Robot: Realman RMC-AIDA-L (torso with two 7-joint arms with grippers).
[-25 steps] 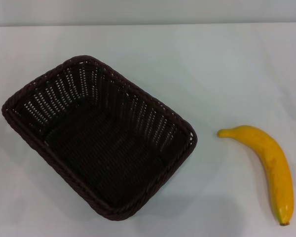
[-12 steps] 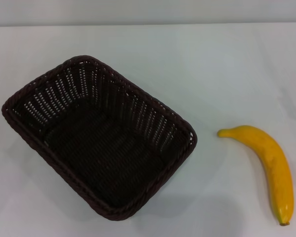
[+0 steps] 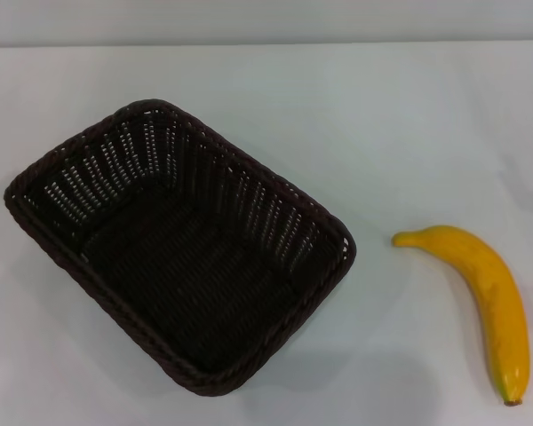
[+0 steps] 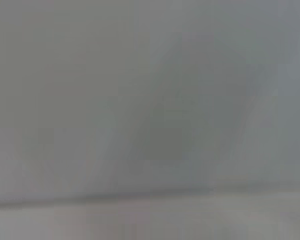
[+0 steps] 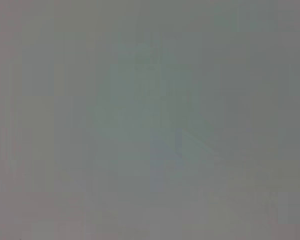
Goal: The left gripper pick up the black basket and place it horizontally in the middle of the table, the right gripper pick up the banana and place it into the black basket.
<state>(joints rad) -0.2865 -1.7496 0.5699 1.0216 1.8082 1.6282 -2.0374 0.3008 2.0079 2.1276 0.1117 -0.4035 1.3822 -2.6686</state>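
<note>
The black basket [image 3: 182, 248] sits on the white table [image 3: 382, 124] left of centre, turned diagonally, open side up and empty. The banana [image 3: 484, 297] lies on the table at the right, apart from the basket, its brown tip toward the near edge. Neither gripper shows in the head view. Both wrist views show only a plain grey blur with no fingers and no objects.
The table's far edge [image 3: 266, 44] meets a pale wall at the back. Bare white tabletop lies between the basket and the banana and behind both.
</note>
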